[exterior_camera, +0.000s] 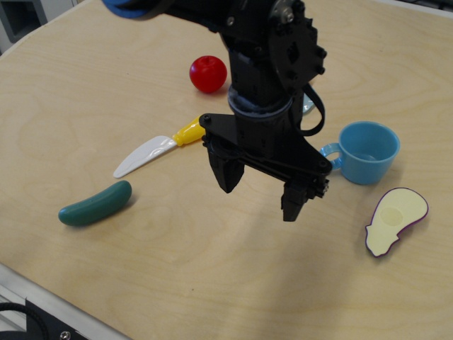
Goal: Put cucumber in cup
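Observation:
The cucumber (95,204) is a dark teal-green curved toy lying on the wooden table at the lower left. The cup (368,152) is light blue with a small loop handle on its left side and stands upright at the right. My gripper (262,191) hangs above the table between them, closer to the cup. Its two black fingers are spread apart with nothing between them. It is well to the right of the cucumber and not touching it.
A toy knife (157,147) with a white blade and yellow handle lies just above the cucumber. A red apple (208,74) sits behind the arm. A halved purple eggplant toy (396,219) lies at the right, below the cup. The table's front edge runs along the lower left.

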Robot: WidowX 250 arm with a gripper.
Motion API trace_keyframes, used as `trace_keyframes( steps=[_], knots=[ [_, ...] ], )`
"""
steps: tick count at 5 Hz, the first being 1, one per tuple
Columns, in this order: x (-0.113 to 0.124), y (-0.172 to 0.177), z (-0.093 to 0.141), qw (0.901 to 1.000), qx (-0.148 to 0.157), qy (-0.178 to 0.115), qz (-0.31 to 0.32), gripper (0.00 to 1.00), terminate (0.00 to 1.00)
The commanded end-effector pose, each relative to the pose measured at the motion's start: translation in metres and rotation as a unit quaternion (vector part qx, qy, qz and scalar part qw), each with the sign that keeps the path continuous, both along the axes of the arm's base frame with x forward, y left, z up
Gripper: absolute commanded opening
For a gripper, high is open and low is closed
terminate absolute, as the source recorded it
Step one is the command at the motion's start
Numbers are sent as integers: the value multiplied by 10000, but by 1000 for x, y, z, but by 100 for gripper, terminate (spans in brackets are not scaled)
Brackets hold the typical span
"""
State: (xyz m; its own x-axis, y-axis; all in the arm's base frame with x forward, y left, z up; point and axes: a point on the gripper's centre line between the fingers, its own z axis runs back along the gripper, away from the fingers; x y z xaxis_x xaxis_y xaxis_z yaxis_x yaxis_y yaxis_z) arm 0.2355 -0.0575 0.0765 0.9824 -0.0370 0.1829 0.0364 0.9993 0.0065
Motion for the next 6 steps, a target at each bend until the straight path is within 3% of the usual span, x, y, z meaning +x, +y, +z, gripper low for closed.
trace_keyframes(
  steps=[1,3,4,5,6],
  knots=[
    [0,0,0,10000,0,0,0,100,0],
    [-30,60,11,9992,159,136,-333,100,0],
    [-38,99,7,9949,46,307,-959,100,0],
    [-37,120,0,9895,118,463,-1367,100,0],
    [-34,140,-14,9864,99,437,-1584,100,0]
  ],
)
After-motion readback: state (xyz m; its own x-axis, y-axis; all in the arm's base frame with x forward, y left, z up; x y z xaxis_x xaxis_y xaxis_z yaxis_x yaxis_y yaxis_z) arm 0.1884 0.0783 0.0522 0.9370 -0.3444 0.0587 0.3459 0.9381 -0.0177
